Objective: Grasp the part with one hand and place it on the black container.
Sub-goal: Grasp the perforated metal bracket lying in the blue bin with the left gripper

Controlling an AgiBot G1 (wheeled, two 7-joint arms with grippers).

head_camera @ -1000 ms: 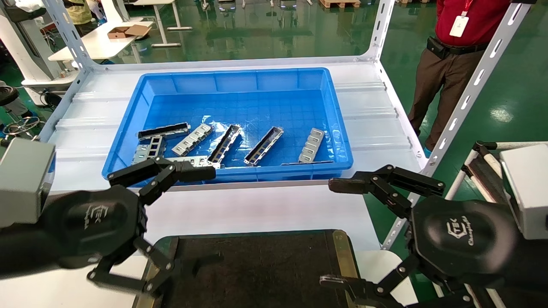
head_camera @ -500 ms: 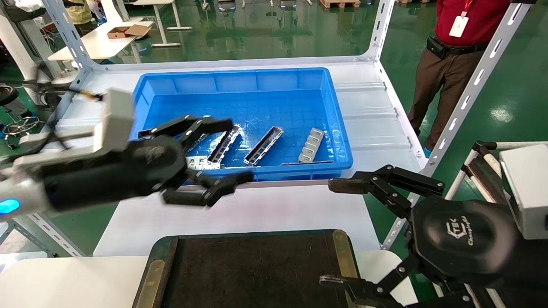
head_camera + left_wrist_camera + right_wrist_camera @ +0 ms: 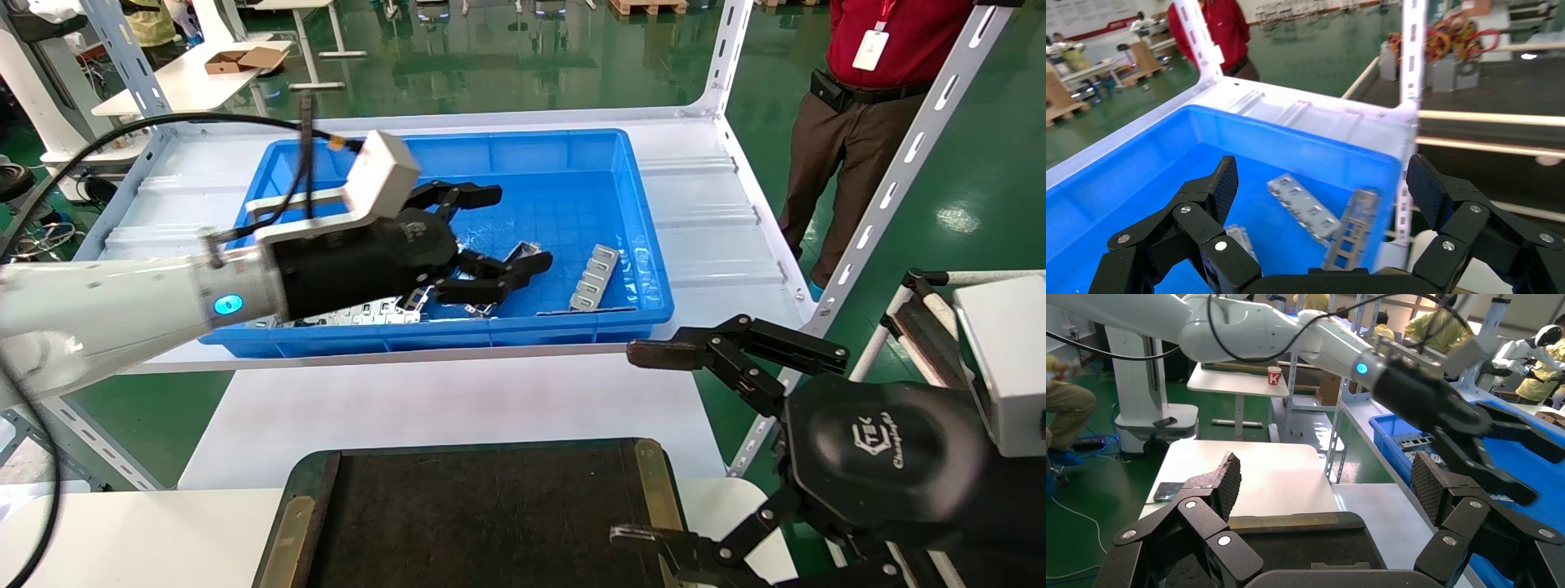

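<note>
- The left pincer [image 3: 490,237] hung spread and empty over the blue bin [image 3: 645,245], presumably so its fingers could straddle a part.
- The part [image 3: 523,251], a slim channel, lay on the bin floor under the pincer (mostly hidden by it).
- The black container [image 3: 490,523] sat at 6 o'clock of the bin on the desk [image 3: 458,400], close for a short transfer.
- The right pincer [image 3: 695,441] was parked at 4 o'clock, released, empty.
</note>
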